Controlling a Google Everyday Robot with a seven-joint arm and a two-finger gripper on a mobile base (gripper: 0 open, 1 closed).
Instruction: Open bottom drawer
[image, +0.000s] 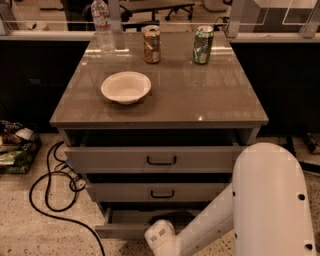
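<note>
Gripper (161, 239) low nr bottom drawer (126, 221), arm (270, 200) bent.

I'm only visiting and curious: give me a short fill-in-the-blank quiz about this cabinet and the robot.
1. The cabinet has ____ drawers.
2. A white ____ sits on its top, in front of the bottle.
3. Near the back edge stand ____ cans.
4. The gripper is low down, at the ____ drawer.

Missing words: three; bowl; two; bottom.
</note>
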